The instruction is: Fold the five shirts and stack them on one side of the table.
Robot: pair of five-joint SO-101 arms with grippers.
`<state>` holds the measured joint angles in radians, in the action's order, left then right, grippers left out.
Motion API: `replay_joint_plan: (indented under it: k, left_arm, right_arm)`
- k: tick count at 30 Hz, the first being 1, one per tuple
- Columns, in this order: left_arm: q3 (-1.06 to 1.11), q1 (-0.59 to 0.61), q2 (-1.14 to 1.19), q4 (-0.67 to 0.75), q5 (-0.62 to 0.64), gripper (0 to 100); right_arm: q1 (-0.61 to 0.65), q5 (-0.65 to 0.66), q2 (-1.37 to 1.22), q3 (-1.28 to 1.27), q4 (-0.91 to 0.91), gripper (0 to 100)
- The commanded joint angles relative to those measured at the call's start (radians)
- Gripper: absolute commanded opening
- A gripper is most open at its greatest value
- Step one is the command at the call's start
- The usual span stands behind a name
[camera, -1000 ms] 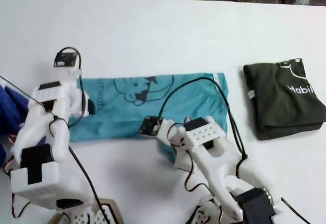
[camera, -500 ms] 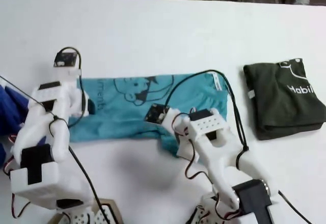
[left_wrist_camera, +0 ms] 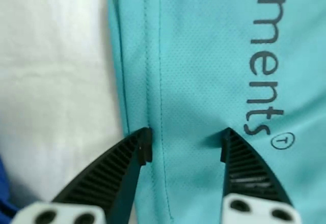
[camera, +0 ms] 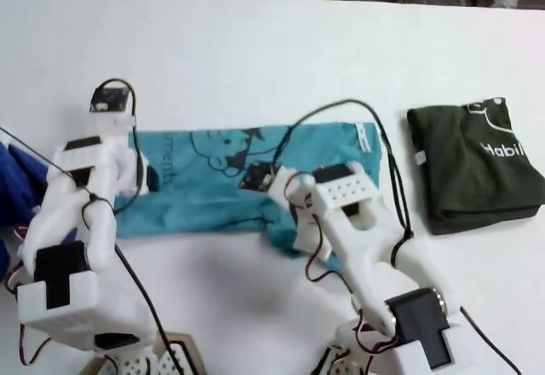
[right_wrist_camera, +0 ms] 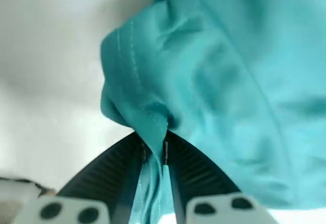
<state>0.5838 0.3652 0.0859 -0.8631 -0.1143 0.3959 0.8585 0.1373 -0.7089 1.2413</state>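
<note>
Judges the task early: finds just one dark green shirt folded, lying at the right of the table; finds the teal shirt mid-fold, spread as a long band across the middle, left to right; counts a blue cloth at the left edge as probably another shirt, not yet handled; cannot place the remaining two. Records the left gripper released, jaws spread, tips pressing down on the teal shirt's left end just inside the hem; records the right gripper clenched on a bunched near edge of the teal shirt toward its right end, cloth raised in a fold. Expects folding this band over, then stacking beside or on the green one, all ahead. Notes a black cable arching over the teal shirt's right end, likely to snag; notes the right arm itself over the cloth.
</note>
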Motion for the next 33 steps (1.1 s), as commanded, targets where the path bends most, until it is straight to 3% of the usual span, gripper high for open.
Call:
replay_joint_plan:
  k: [1,13,33]
  left_arm:
    - [-0.031,-0.011,0.002,0.006,0.006,24]
    - [-0.031,-0.011,0.002,0.006,0.006,24]
    - [-0.031,-0.011,0.002,0.006,0.006,24]
  right_arm:
    - [-0.005,0.078,-0.005,0.147,0.096,2.1]
    - [-0.137,0.178,-0.208,0.552,0.127,2.0]
    - [-0.070,0.180,-0.835,1.421,0.449,3.5]
